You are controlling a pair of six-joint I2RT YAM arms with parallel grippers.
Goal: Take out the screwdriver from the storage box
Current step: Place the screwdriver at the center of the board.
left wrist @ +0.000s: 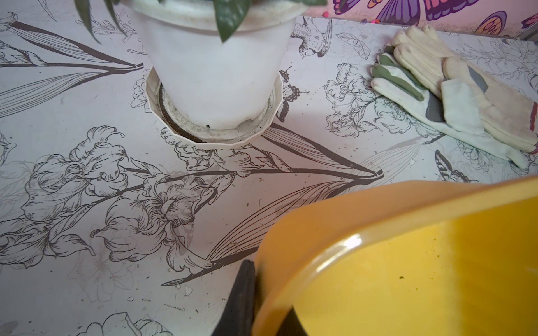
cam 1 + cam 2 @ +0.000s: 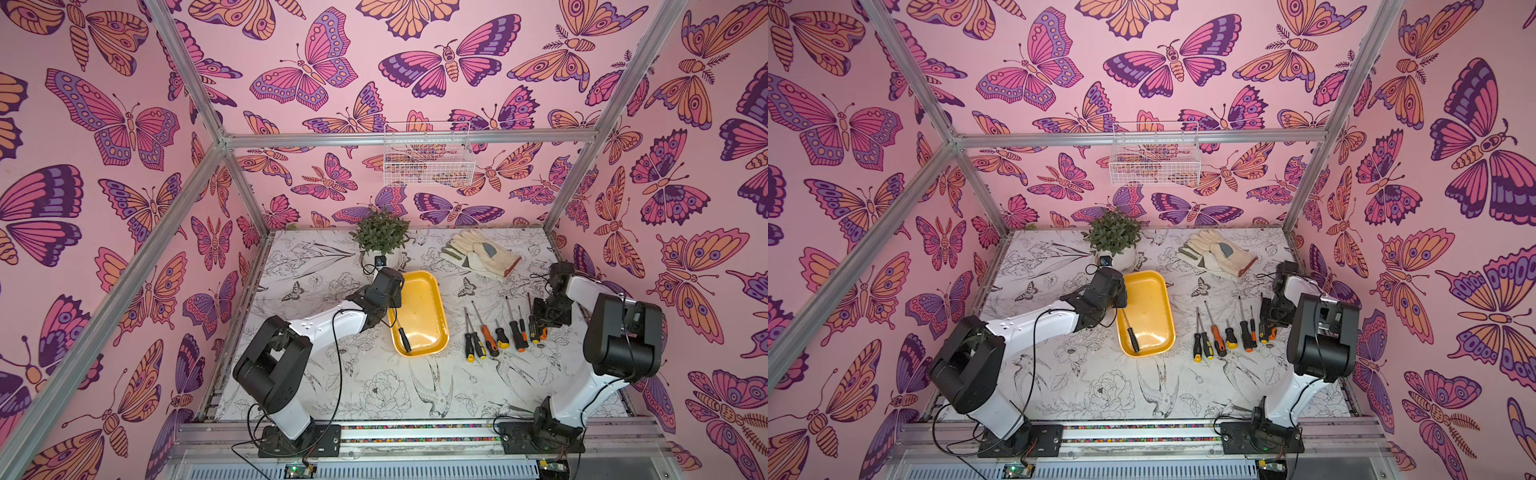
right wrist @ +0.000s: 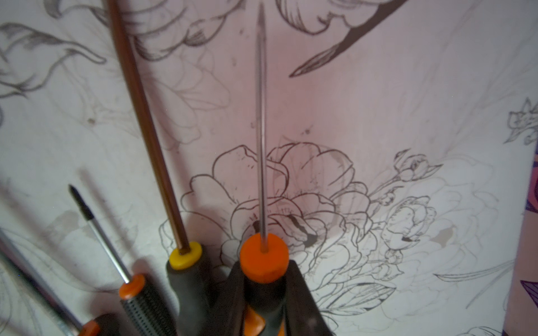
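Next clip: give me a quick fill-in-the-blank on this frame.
The storage box holds ___ black-handled screwdriver.
The left gripper is shut on the box's ___.
The right gripper is shut on a table screwdriver with an ___ collar.
Missing: one; rim; orange.

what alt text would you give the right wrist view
The right tool grips the handle of a screwdriver with an orange cap, its thin shaft pointing away over a flower-printed table. Beside it lie a yellow-capped screwdriver, a smaller orange-capped screwdriver and part of another.
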